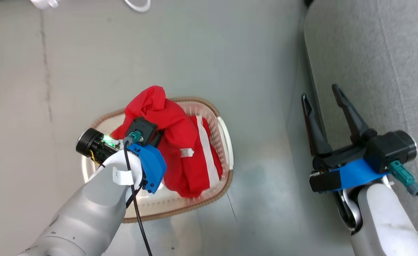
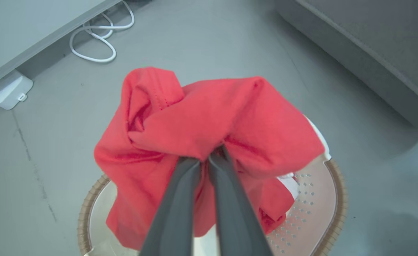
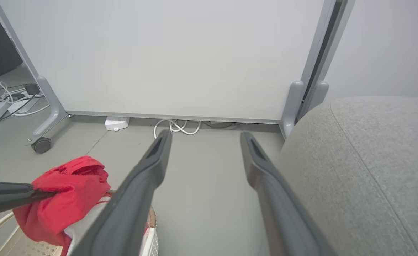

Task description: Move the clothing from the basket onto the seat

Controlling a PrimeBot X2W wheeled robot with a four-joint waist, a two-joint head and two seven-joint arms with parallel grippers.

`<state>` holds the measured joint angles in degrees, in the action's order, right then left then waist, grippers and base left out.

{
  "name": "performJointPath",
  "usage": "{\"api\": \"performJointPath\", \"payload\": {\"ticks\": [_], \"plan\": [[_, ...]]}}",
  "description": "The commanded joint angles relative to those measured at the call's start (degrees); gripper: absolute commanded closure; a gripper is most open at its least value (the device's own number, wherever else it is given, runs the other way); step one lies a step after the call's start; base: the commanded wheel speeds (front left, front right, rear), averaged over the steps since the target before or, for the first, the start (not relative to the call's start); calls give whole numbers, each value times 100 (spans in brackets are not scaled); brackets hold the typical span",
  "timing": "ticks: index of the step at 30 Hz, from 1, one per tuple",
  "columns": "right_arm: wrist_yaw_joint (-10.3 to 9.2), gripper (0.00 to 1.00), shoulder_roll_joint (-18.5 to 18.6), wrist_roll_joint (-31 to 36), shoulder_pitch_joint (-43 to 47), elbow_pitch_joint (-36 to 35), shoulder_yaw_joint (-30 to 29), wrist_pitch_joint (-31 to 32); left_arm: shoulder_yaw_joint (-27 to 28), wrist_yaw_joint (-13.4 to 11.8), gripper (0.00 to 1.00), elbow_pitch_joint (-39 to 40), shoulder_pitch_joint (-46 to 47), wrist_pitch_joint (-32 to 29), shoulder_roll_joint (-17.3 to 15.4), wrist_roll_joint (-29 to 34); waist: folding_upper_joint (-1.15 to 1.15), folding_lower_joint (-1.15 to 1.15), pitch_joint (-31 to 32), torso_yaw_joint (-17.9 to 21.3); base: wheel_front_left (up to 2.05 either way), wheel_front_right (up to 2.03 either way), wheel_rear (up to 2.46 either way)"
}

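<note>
Left fingers pinching red clothing over the basket.

My left gripper point(image 2: 209, 158) is pressed together on a bunch of the clothing point(image 2: 201, 117), whose lower folds drape into the basket point(image 2: 331, 213) at eight o'clock in the head view. My right gripper point(image 1: 319, 91), at four o'clock, is spread and empty, beside the seat point(image 1: 372, 53) at two o'clock.
</note>
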<state>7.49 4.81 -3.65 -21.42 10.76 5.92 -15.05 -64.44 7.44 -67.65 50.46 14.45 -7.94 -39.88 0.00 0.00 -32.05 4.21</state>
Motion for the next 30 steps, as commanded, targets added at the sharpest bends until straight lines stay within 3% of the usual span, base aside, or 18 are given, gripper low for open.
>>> {"api": "performJointPath", "payload": {"ticks": [1, 14, 24, 30], "plan": [[1, 0, 41, -27, 113, 36, -15, -20, 109, -36, 100, 61, -32, 63, 2, -25, 0, 0, 460, -189, 0, 0, 0], [1, 0, 40, -83, 632, 207, -51, -20, 1067, -400, 100, 1592, -347, 81, -225, 479, 0, 0, 1379, -333, 0, 0, 0], [1, 0, 7, -132, 1035, 298, -72, -20, 1695, -374, 100, 2568, -616, 83, -140, 915, 0, 0, 2122, -410, 0, 0, 0], [1, 0, 7, -140, 1208, 324, -61, -20, 1798, -344, 100, 2847, -681, 83, -34, 1153, 0, 0, 2398, -468, 0, 0, 0]]}}
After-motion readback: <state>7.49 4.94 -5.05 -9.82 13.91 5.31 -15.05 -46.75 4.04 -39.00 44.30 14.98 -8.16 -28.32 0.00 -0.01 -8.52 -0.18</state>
